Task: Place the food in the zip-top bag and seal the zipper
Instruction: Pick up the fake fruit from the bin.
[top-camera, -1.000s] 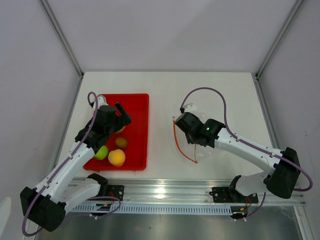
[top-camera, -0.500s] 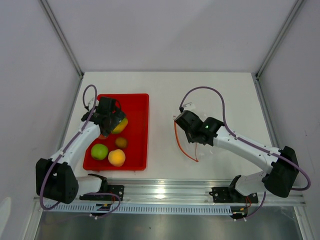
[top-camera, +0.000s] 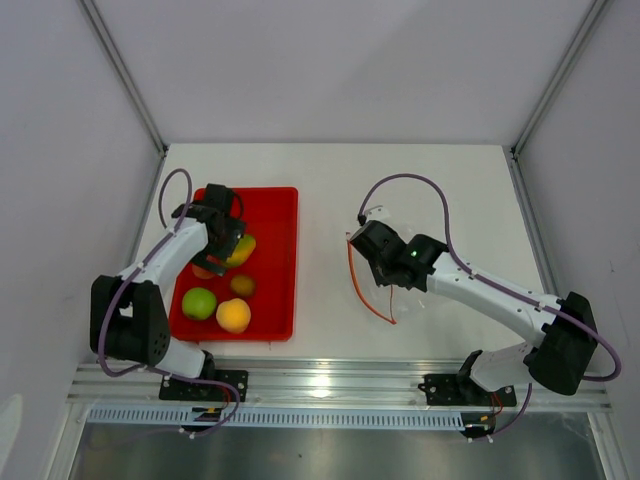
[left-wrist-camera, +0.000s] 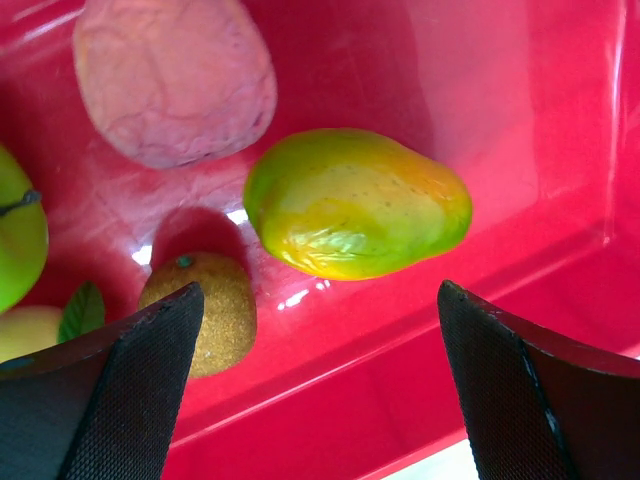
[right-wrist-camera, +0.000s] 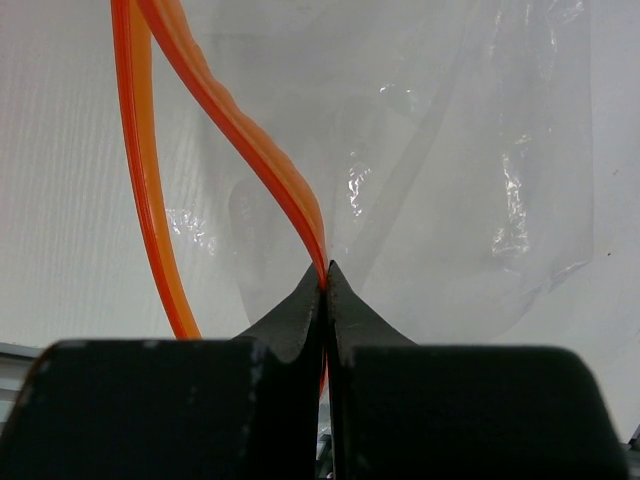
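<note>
The food lies in the red tray (top-camera: 280, 215): a green apple (top-camera: 199, 302), an orange ball (top-camera: 233, 315), a small brown fruit (top-camera: 242, 285), a yellow-green fruit (top-camera: 241, 250) and a pink fruit (left-wrist-camera: 175, 80). My left gripper (left-wrist-camera: 320, 292) hangs open low over the tray. The yellow-green fruit (left-wrist-camera: 355, 203) lies just beyond its fingertips. To the right on the white table, the clear zip-top bag (right-wrist-camera: 450, 150) lies with its mouth gaping. My right gripper (right-wrist-camera: 325, 270) is shut on the orange zipper (right-wrist-camera: 240, 130) strip of one lip.
The tray's raised right wall (left-wrist-camera: 400, 330) runs to one side of the left fingers. White table (top-camera: 320, 170) lies between tray and bag. Grey walls enclose the table on three sides. A metal rail (top-camera: 330, 385) runs along the near edge.
My left arm has swung toward the tray's back left and its open gripper has come down over the yellow-green fruit. The right gripper and bag have hardly moved.
</note>
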